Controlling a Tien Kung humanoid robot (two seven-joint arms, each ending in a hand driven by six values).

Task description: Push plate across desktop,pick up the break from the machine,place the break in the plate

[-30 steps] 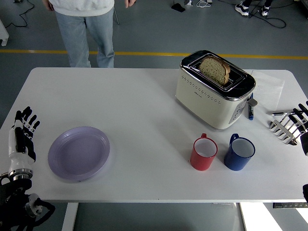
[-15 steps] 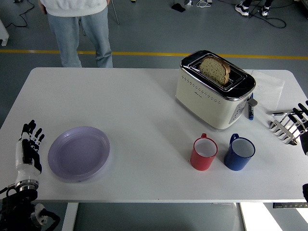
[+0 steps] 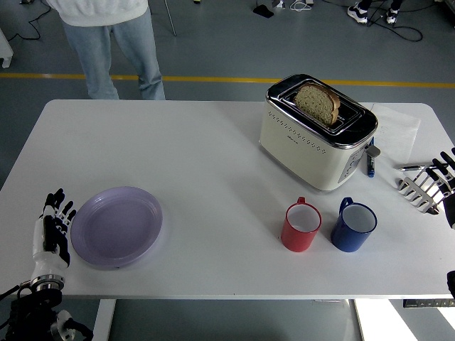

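Plate point(image 3: 117, 226) lies just right of our left hand point(image 3: 52, 235), whose fingers are spread and empty. Our right hand point(image 3: 446, 186) hovers idle above the surface point(image 3: 199, 156) edge. Bread point(image 3: 318, 102) stands in the toaster point(image 3: 318, 133).

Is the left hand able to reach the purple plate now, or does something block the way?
Probably yes. The left hand is open, fingers up, just left of the purple plate, close to its rim but apparently not touching it. Nothing lies between them; the mugs and toaster stand far to the right.
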